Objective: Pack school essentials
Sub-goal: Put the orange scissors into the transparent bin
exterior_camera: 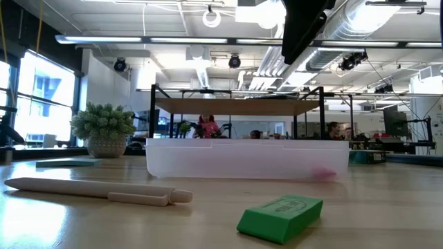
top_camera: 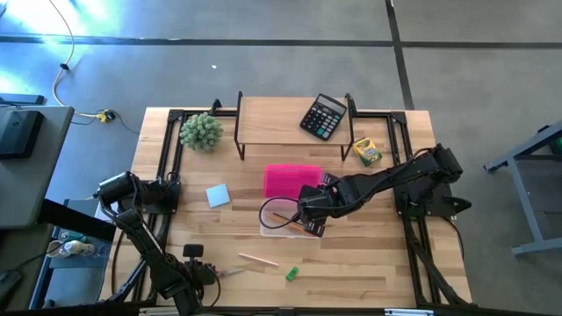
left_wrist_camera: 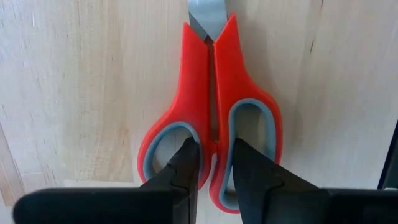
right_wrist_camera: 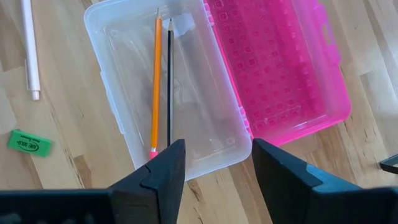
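The red-handled scissors [left_wrist_camera: 211, 93] lie flat on the wooden table near its front left, and my left gripper [left_wrist_camera: 214, 163] stands over their handles, pointing down and shut on them. In the high view that gripper [top_camera: 202, 269] is at the front edge. A clear box [right_wrist_camera: 165, 93] with a pink lid [right_wrist_camera: 277, 68] folded open holds an orange pencil [right_wrist_camera: 155, 81] and a dark pencil [right_wrist_camera: 169, 87]. My right gripper [right_wrist_camera: 214, 165] hangs open above the box's near end, touching nothing. A white pen [top_camera: 257, 259], a green eraser [top_camera: 291, 273], a light-blue notepad [top_camera: 218, 195] and a crayon box [top_camera: 366, 151] lie on the table. My left gripper comes from above, pointing down, with one fingertip [left_wrist_camera: 189, 158] in each finger loop of the scissors. The fingers pinch the two inner bars of the handles [left_wrist_camera: 214, 134] between them. The scissors lie flat on the table, blades closed.
A wooden shelf on black legs [top_camera: 294, 118] stands at the back with a black calculator [top_camera: 323, 116] on it. A fuzzy green plant ball [top_camera: 201, 132] sits at the back left. Black frame rails [top_camera: 167, 175] run along both table sides.
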Tool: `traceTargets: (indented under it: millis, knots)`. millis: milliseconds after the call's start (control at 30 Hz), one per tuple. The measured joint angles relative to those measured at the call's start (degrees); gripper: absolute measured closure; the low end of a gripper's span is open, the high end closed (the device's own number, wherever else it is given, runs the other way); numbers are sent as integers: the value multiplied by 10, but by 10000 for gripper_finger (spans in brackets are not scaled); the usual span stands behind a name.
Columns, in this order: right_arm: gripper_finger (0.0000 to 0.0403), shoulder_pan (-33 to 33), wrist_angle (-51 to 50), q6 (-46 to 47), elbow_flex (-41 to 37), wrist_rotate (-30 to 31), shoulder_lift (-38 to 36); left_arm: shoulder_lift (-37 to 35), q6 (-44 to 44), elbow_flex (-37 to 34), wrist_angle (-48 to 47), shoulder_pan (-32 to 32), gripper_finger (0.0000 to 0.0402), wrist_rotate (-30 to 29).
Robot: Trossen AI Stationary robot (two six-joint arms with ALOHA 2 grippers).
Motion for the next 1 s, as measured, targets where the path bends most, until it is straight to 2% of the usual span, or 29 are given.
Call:
traceTargets:
  millis: [300, 567, 733, 1000]
  knots:
    - [226, 0, 0, 0, 0, 0, 0, -37, -2, -3, 3, 1, 343, -55]
    - [226, 0, 0, 0, 0, 0, 0, -46, 11, -2, -3, 1, 343, -67]
    - [226, 0, 0, 0, 0, 5, 0, -51, 46, -1, -3, 29, 343, -75]
    - [226, 0, -15, 1, 0, 5, 0, -89, 145, 0, -3, 96, 343, -133]
